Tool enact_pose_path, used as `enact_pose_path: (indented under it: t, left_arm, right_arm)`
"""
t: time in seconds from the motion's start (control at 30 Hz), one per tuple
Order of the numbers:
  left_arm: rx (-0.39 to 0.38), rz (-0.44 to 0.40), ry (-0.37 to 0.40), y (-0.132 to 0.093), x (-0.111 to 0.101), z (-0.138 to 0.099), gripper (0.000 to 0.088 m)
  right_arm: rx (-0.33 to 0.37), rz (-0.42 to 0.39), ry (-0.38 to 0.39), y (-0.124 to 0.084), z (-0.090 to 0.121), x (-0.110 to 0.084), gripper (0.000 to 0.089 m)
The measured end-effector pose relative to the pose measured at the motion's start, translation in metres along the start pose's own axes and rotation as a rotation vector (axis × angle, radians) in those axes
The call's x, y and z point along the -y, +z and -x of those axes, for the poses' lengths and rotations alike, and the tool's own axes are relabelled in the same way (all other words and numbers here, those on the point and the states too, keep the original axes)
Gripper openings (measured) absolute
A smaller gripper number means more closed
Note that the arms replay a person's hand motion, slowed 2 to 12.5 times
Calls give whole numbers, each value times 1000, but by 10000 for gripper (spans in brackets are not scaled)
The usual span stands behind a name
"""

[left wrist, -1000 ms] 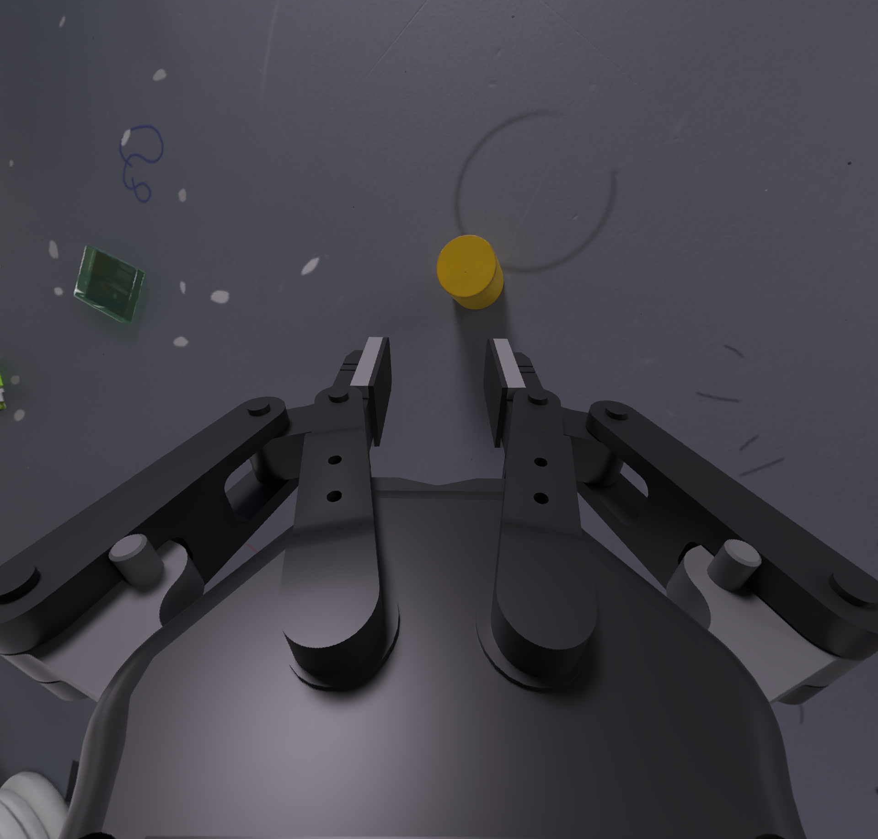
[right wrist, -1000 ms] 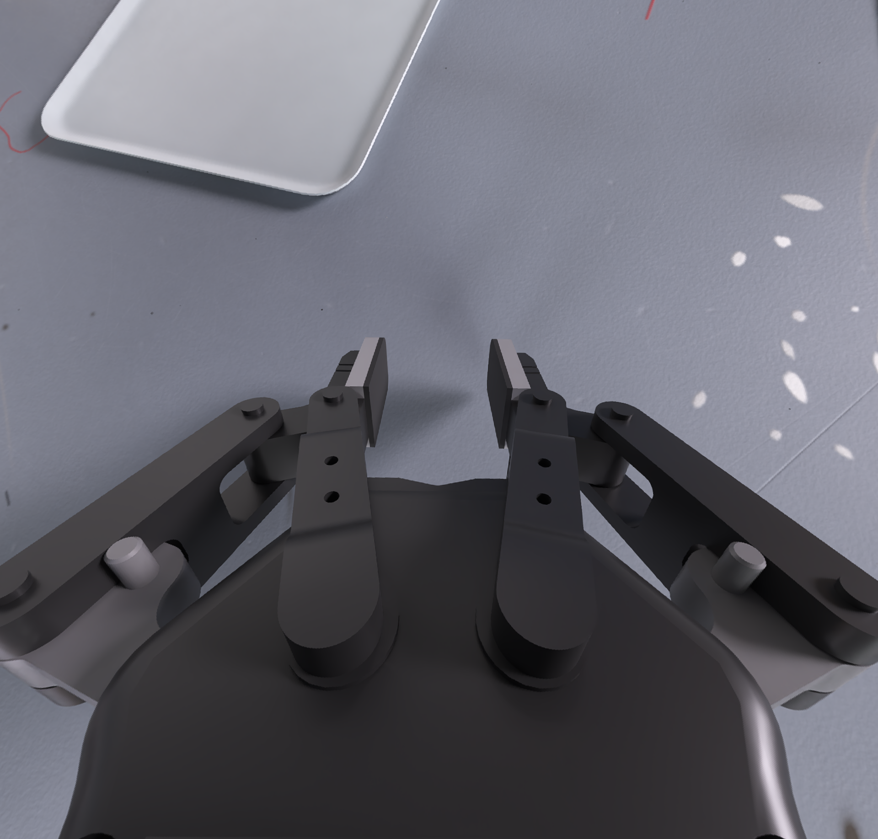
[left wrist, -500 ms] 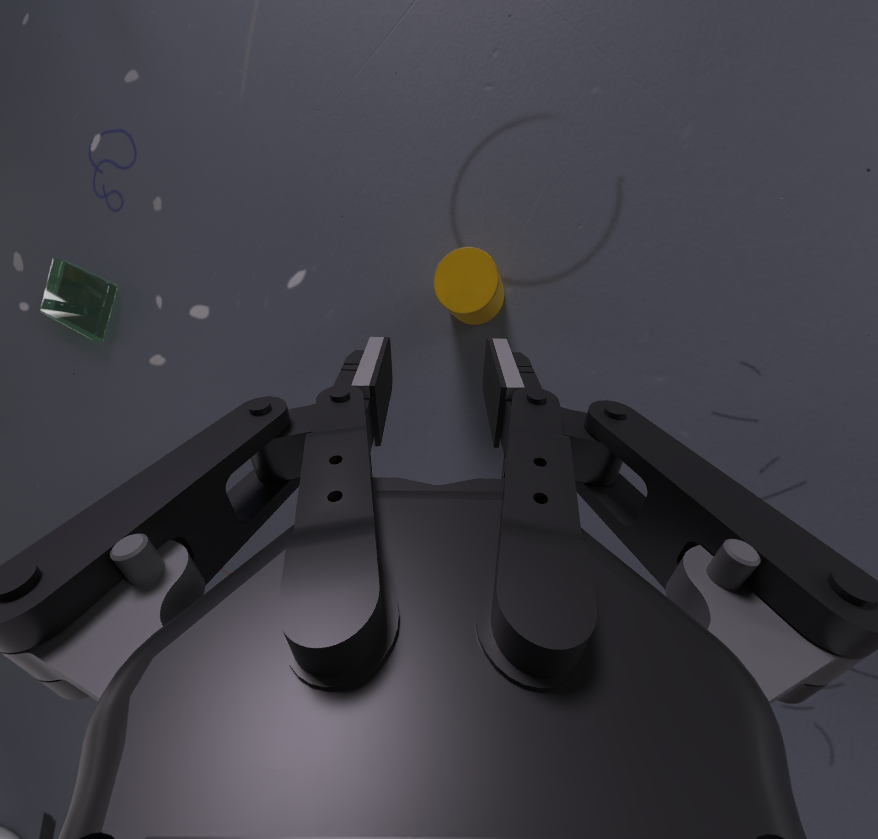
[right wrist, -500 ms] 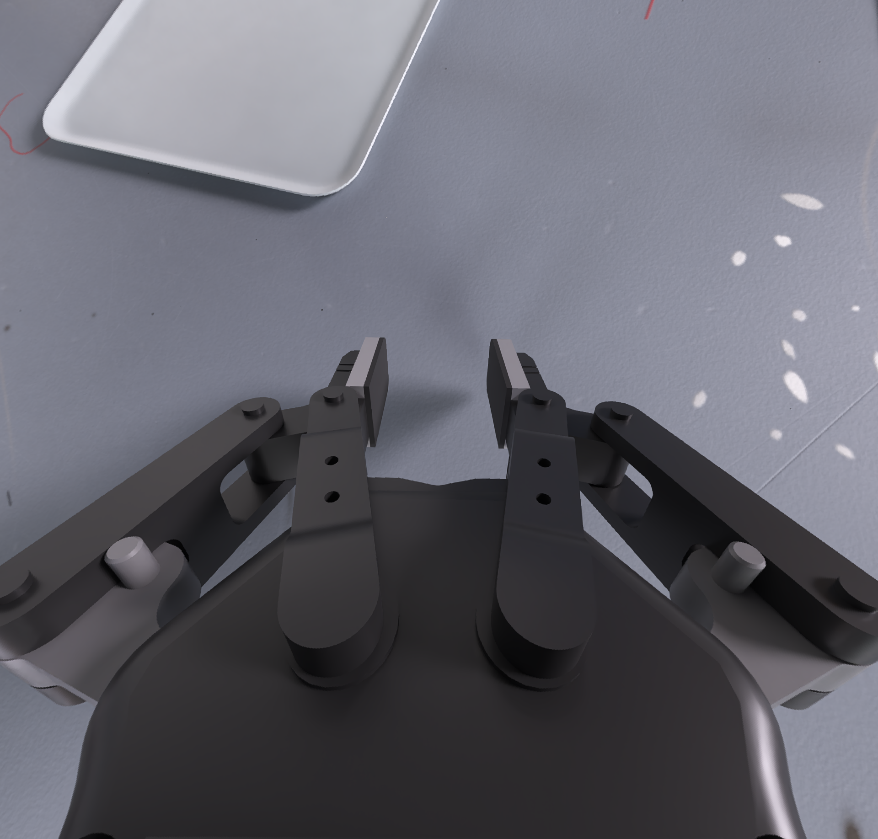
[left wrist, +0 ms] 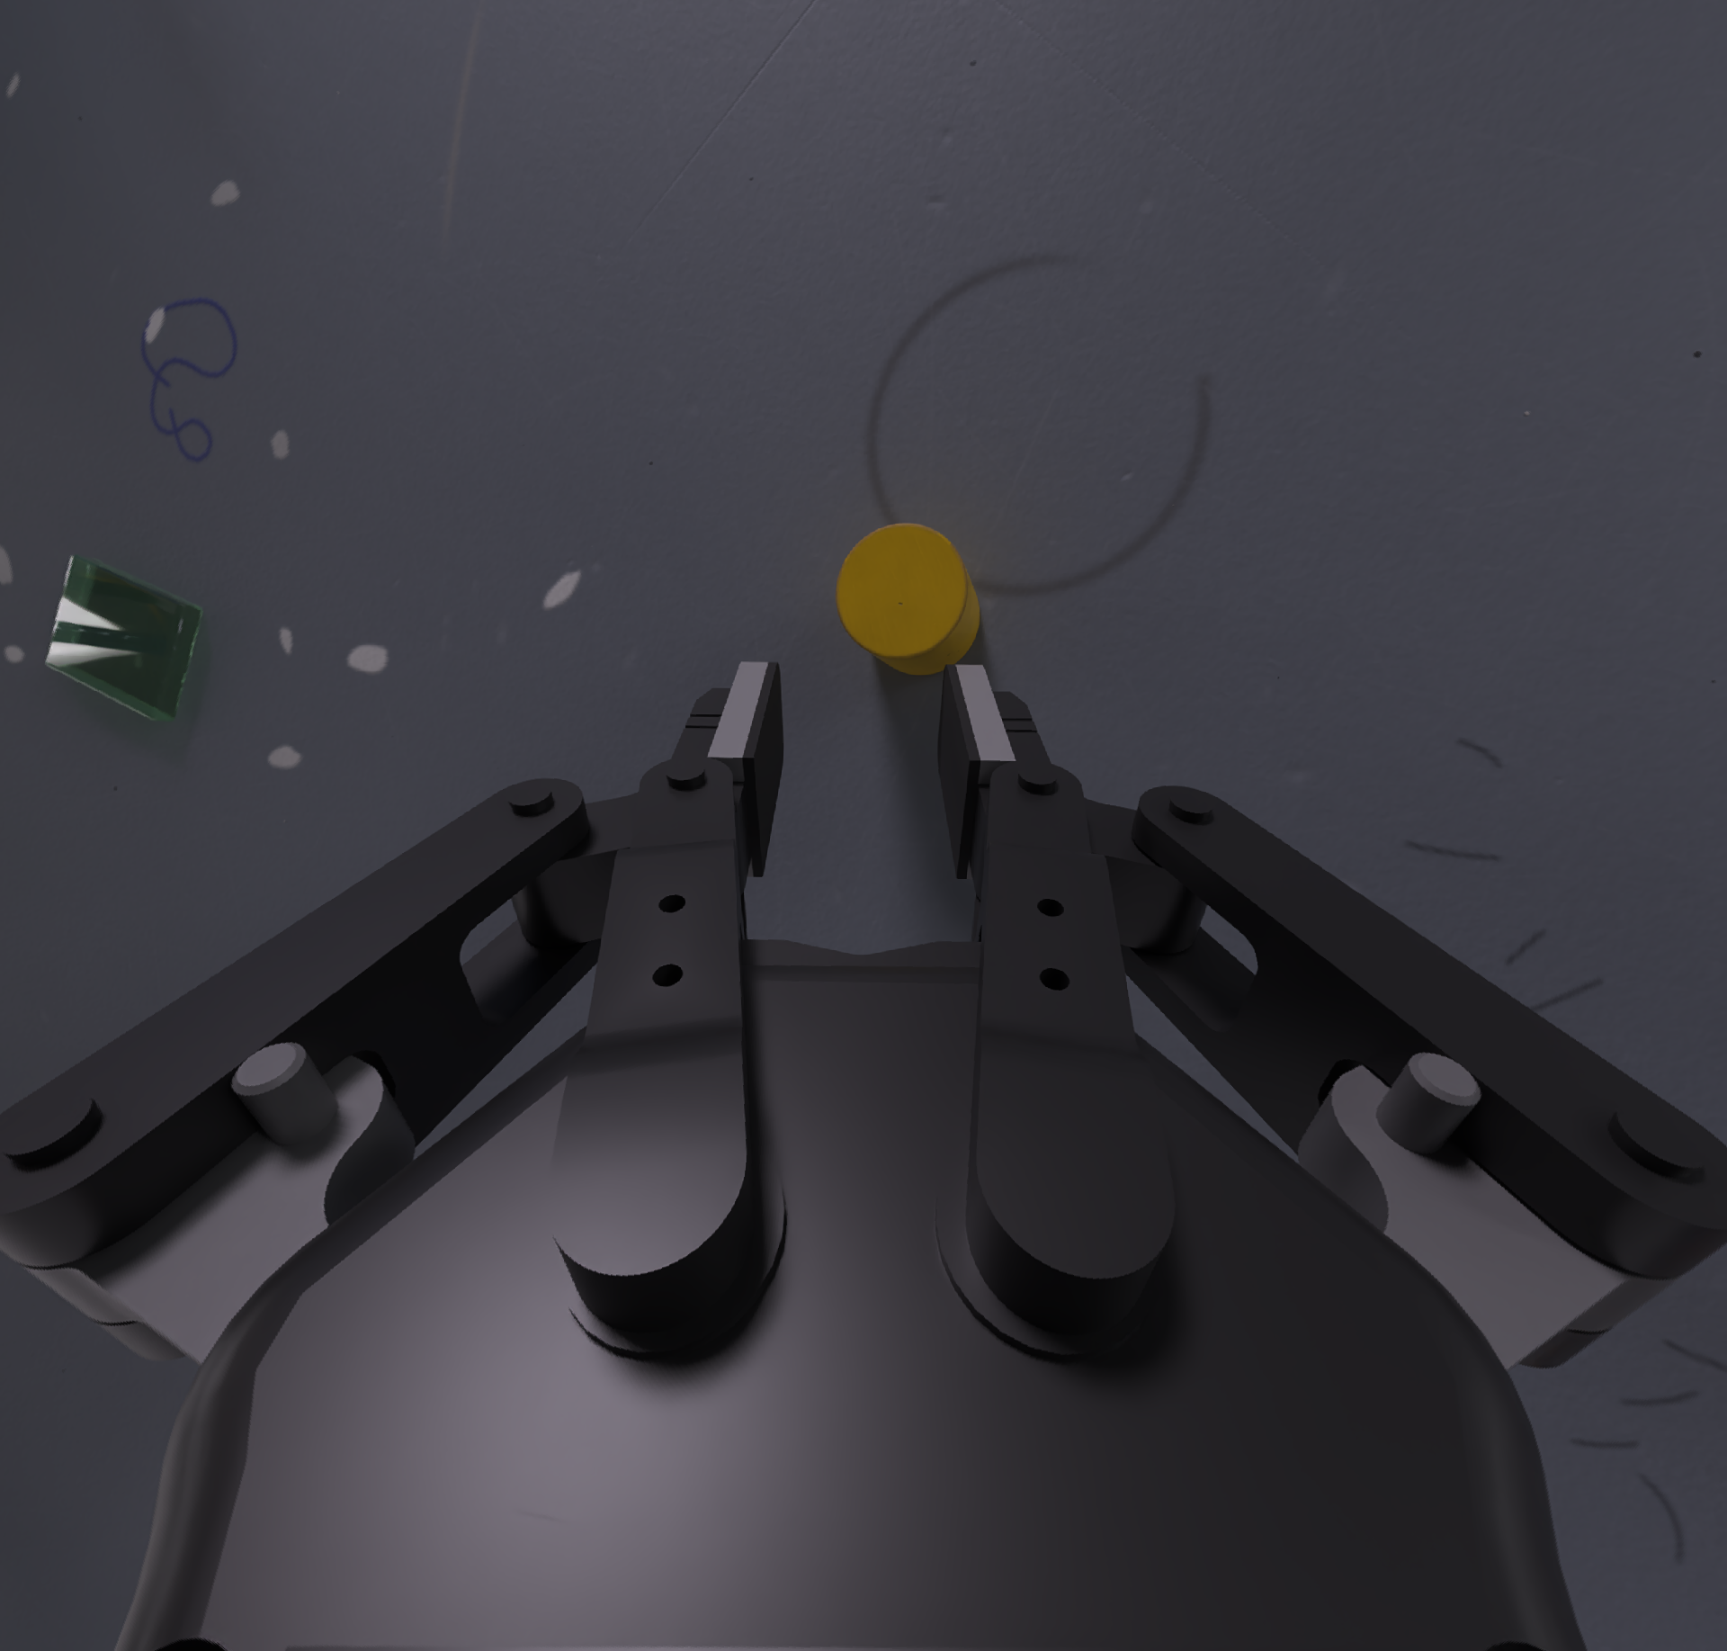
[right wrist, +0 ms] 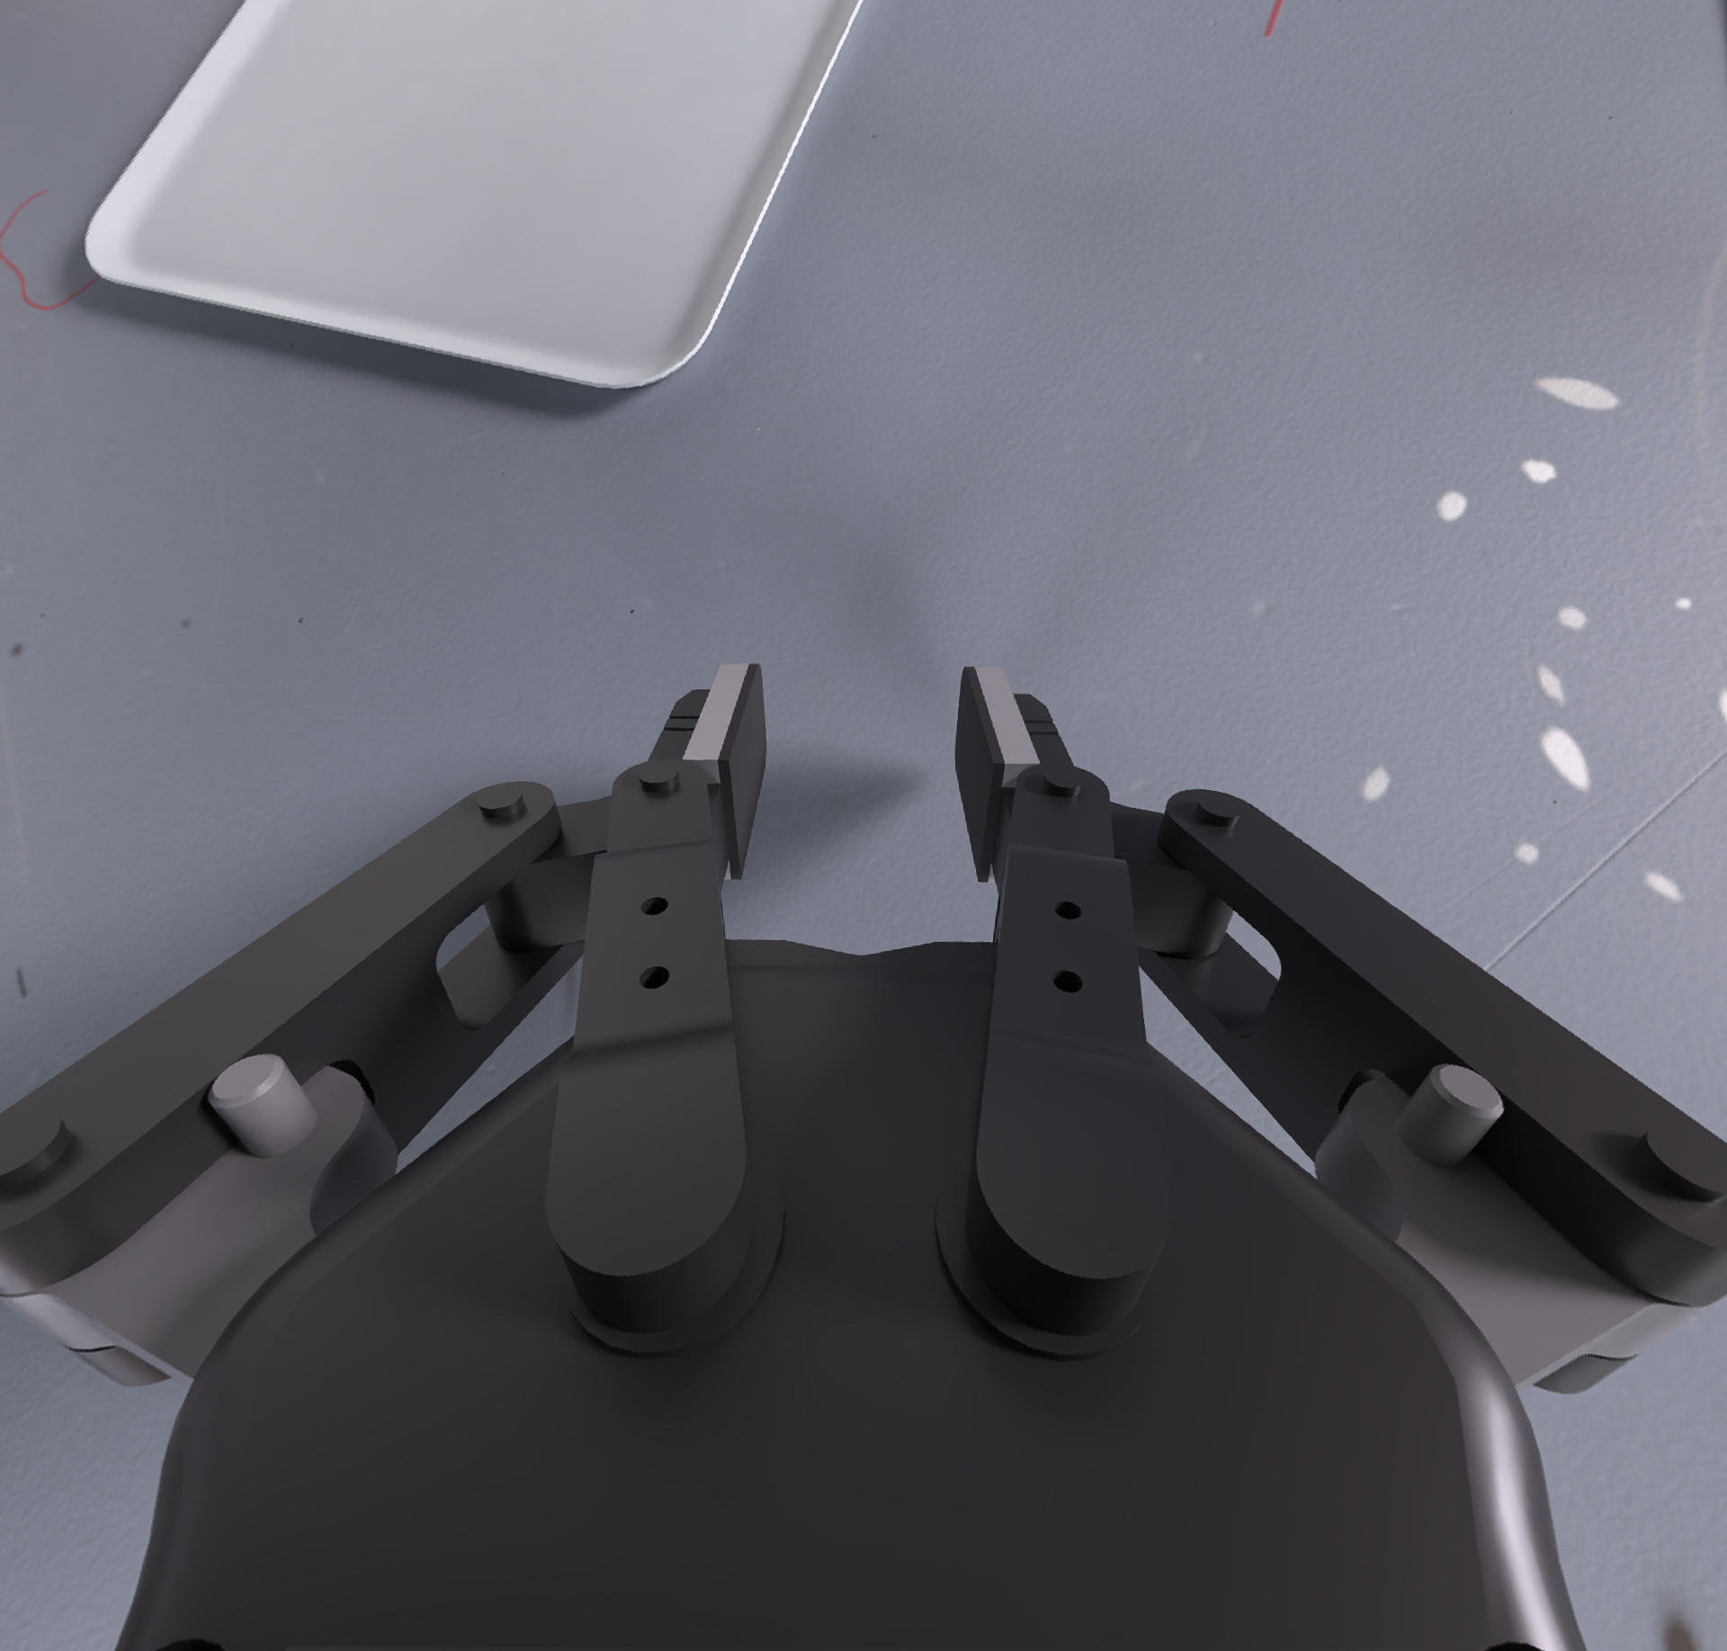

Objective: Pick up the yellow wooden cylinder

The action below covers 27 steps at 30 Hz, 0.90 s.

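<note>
The yellow wooden cylinder point(left wrist: 905, 598) stands upright on the dark grey table in the left wrist view, just past my fingertips and slightly right of centre. My left gripper point(left wrist: 862, 704) is open and empty, above the table, with the cylinder just beyond the gap between the fingers. My right gripper point(right wrist: 862, 704) is open and empty over bare grey table. The cylinder does not show in the right wrist view.
A green glass-like block point(left wrist: 124, 636) lies at the far left of the left wrist view. A faint ring mark point(left wrist: 1037, 424) sits behind the cylinder. A white tray point(right wrist: 486, 138) lies at the upper left of the right wrist view.
The left gripper has moved closer to the cylinder, which now sits nearer the fingertips and looks larger. The right gripper has not moved.
</note>
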<state>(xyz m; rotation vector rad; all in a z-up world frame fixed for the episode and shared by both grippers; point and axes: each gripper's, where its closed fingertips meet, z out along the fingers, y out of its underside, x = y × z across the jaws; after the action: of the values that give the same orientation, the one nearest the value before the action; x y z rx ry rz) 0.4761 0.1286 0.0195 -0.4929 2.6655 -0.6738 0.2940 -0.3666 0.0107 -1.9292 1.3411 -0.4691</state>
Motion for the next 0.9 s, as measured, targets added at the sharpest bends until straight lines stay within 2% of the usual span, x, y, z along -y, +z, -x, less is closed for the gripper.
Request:
enact_pose_path:
  t: [0.9]
  left_arm:
    - [-54, -42, 3, 5, 10, -10, 269]
  right_arm:
    - [-3, 0, 3, 0, -1, 0, 366]
